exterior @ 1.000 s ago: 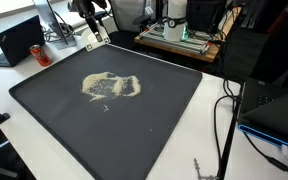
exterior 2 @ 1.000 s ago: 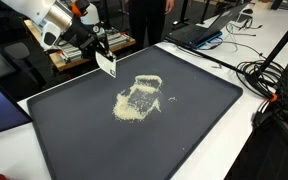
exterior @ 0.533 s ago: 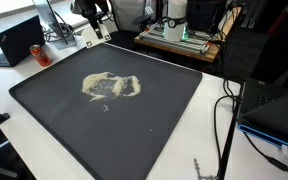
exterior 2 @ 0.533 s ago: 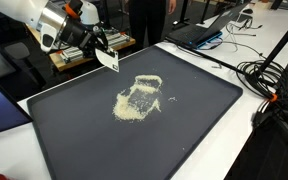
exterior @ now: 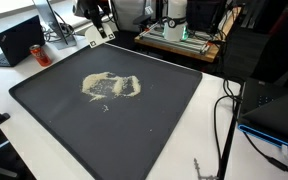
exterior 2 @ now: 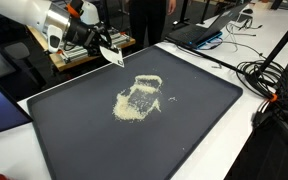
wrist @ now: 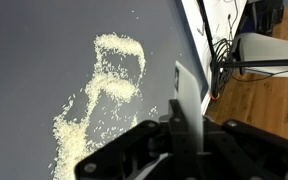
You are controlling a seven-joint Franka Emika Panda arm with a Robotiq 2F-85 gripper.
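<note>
The robot's gripper is clenched on a thin white flat card. It holds the card edge-down in the air, clear of the surface. In both exterior views the card hangs over an edge of the large black mat that covers the white desk. A loose patch of pale cream grains lies near the mat's middle, well apart from the card. In the wrist view the card stands beside the grains.

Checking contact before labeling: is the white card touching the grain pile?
No, the card, shut in the gripper, hangs in the air near an edge of the tray, well apart from the pile.
</note>
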